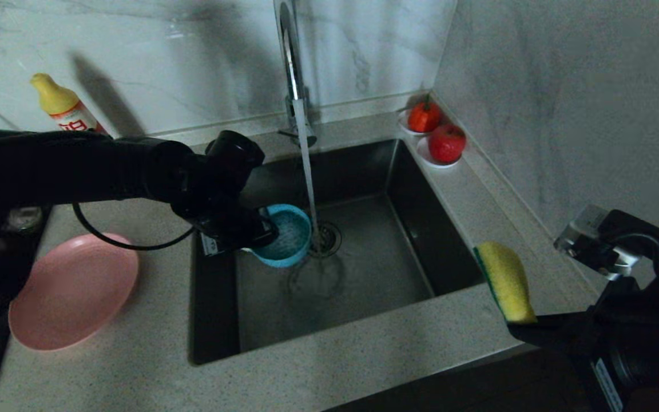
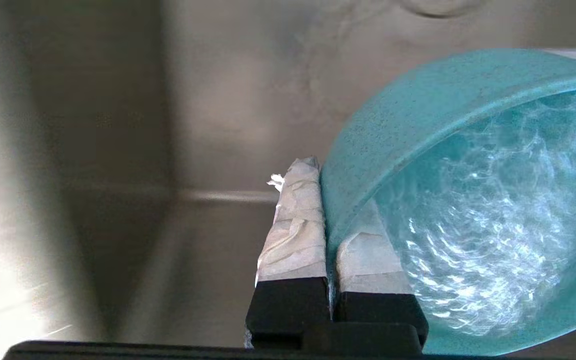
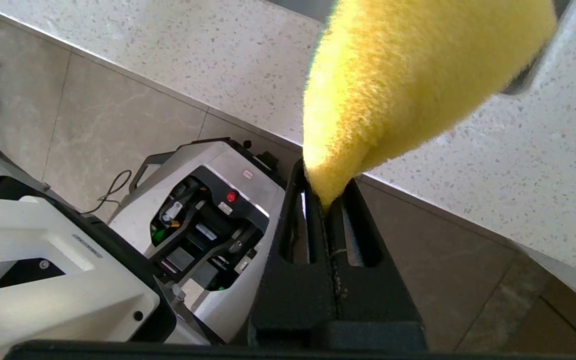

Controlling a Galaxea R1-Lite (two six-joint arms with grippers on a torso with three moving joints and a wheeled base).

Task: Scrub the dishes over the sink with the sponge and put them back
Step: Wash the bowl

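- Two grippers are loaded: the left gripper [image 2: 325,220] pinches the rim of the teal bowl [image 1: 285,236], one taped finger [image 2: 295,220] outside the wall and the other inside.
- It holds the bowl tilted over the sink [image 1: 415,226], left of the drain, with the tap's [image 1: 290,63] stream falling just beside its right edge; water swirls inside it.
- At the near right, the right gripper [image 3: 325,205] is clenched on one end of the sponge [image 1: 505,280], which hangs above the counter [image 1: 329,366] at the sink's near-right corner.
- Sponge's long axis runs near to far, its green face seemingly turned left toward the basin, though only an edge shows.
- Key relation: the bowl lies well apart, to the left and farther back from the sponge, its mouth facing mostly up, so the right arm probably has to sweep left over the basin.
- On the counter at the left, the pink plate [image 1: 72,292] waits unscrubbed.
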